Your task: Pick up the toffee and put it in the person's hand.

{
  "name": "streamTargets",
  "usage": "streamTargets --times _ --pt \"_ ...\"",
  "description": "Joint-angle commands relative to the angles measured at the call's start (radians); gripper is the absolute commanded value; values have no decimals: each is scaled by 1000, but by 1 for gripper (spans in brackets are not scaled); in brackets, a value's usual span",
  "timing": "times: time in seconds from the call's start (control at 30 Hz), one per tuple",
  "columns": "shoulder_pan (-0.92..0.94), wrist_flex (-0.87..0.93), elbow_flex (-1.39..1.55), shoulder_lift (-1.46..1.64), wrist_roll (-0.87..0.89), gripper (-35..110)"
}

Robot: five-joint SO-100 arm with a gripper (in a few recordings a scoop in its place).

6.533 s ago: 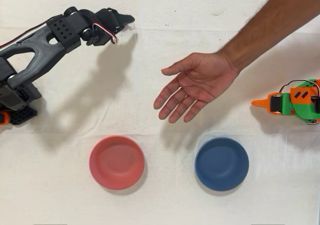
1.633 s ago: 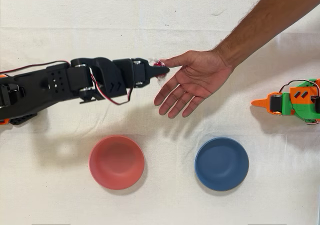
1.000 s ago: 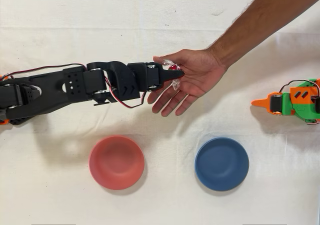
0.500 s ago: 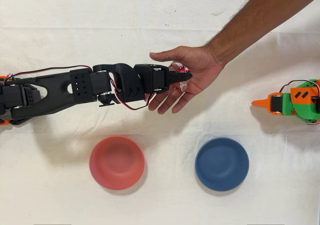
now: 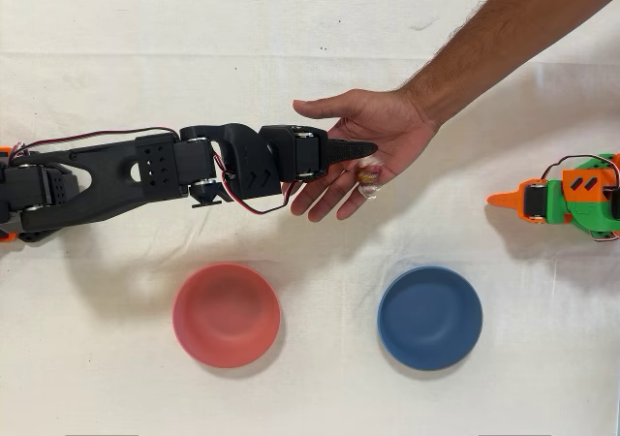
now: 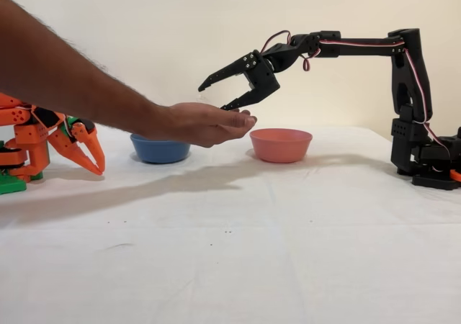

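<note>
One toffee (image 5: pixel 367 176) lies on the person's hand (image 5: pixel 373 140), at the lower edge of the palm in the overhead view; in the fixed view the hand (image 6: pixel 202 124) hides it entirely. The black arm's tool (image 6: pixel 213 95) hangs just over the palm with its jaws apart, nothing between them. From overhead the tool (image 5: pixel 355 149) covers part of the palm and finger bases. The forearm runs out of frame. The red bowl (image 5: pixel 227 314) and blue bowl (image 5: pixel 429 317) stand on the white surface (image 5: pixel 310 388). The idle orange arm (image 5: pixel 567 197) is cut off at the edge.
</note>
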Motion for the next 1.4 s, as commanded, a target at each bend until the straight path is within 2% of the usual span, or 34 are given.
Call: streamTargets --times 0.0,0.43,0.73,1.17,1.37 --pt "-2 6 -38 69 9 22" --pt "-5 80 -3 143 -23 21" --pt "2 193 256 453 -74 20" --pt "106 311 683 916 -117 20" --pt "150 337 851 1131 -100 6"
